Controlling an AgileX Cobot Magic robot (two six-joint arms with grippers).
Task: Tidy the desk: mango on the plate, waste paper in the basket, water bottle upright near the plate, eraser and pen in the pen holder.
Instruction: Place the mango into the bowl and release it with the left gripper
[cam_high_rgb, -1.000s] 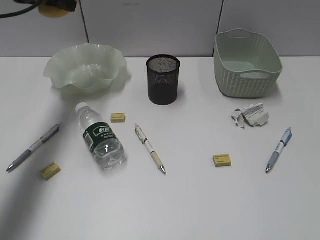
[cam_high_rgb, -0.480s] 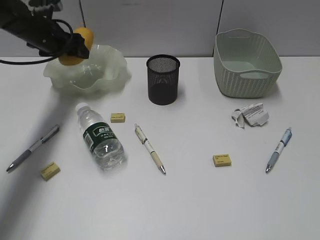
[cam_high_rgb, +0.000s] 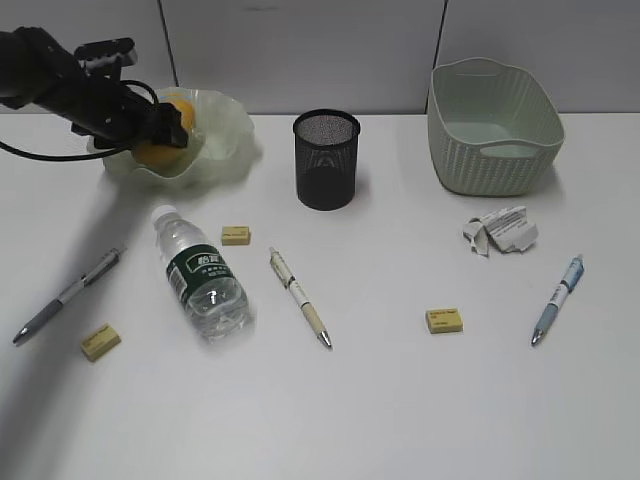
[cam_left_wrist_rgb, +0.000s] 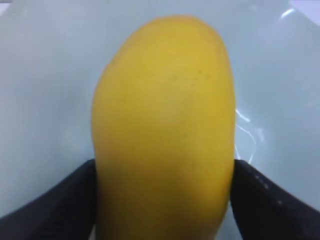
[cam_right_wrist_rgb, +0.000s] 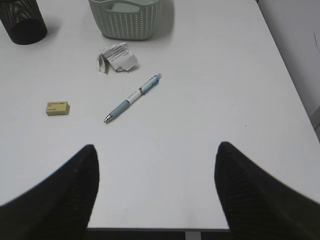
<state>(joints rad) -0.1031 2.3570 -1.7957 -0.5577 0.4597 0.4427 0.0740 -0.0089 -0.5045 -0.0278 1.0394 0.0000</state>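
The mango (cam_left_wrist_rgb: 165, 130), smooth, yellow and oval, sat lengthwise between the two dark fingers (cam_left_wrist_rgb: 55, 205) of the left gripper (cam_high_rgb: 160, 125), which was opening to let it go. It was low inside the plate (cam_high_rgb: 225, 125), a translucent pale green dish with a ruffled rim; whether the fruit touched the dish floor could not be told. Glossy green surface filled the wrist view all round the fingers.

Outward from that gripper, on the white desk (cam_high_rgb: 400, 400), the clear ribbed water bottle (cam_high_rgb: 200, 275) lay on its side, green label up, with a small yellowish eraser (cam_high_rgb: 236, 235) just beside it and a cream pen (cam_high_rgb: 300, 298) past that. The black mesh pen holder (cam_high_rgb: 326, 158) stood upright, nothing visible inside.

The right gripper (cam_right_wrist_rgb: 155, 190) hovered with fingers wide apart, holding nothing, over bare tabletop near the desk's front edge. Ahead of its fingers lay a blue pen (cam_right_wrist_rgb: 132, 97), another eraser (cam_right_wrist_rgb: 57, 108), the crumpled waste paper (cam_right_wrist_rgb: 116, 57) and the woven-textured basket (cam_right_wrist_rgb: 130, 20).
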